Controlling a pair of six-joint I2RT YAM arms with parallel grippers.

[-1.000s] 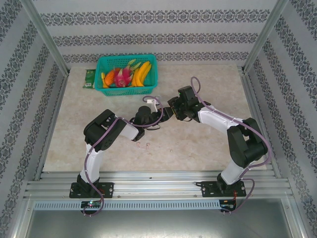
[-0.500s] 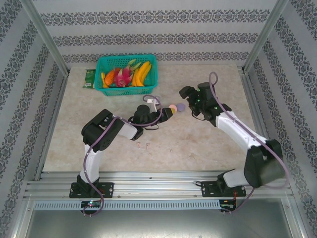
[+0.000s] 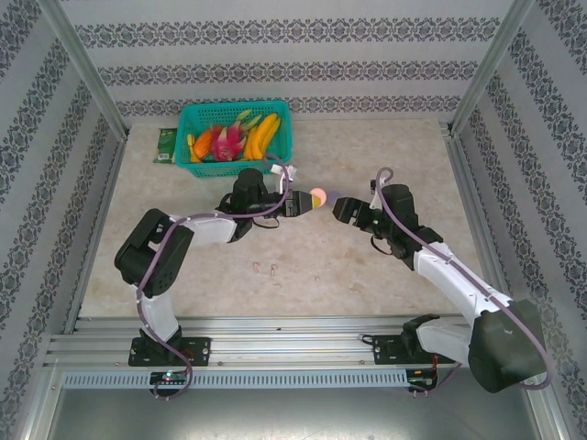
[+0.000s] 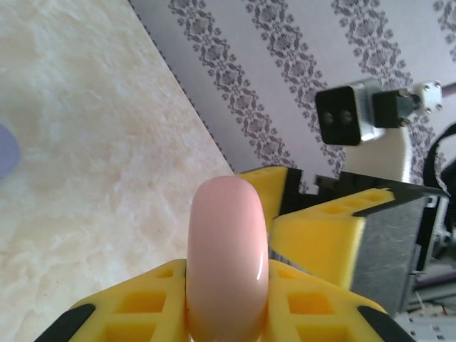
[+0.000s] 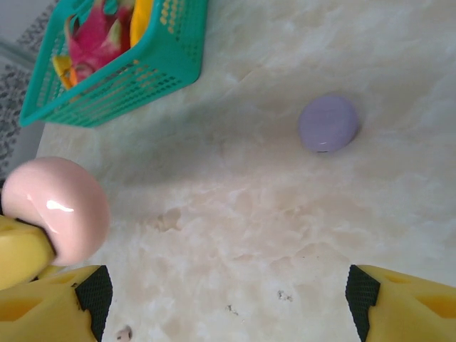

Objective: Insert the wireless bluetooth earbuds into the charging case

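We've got the right gripper (image 5: pixel 228 306) spread wide over bare table (image 5: pixel 235 214), so straight down is free. Tight spot's right by one fingertip: the pink case (image 5: pixel 57 210) clamped in the left gripper (image 3: pixel 301 203). Ahead sits the purple case (image 5: pixel 328 123), green basket (image 5: pixel 142 78) further off.

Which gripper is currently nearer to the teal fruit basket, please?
Left. The left gripper, shut on a pink charging case, sits just in front and right of the teal fruit basket; the open right gripper is farther right, beyond the case.
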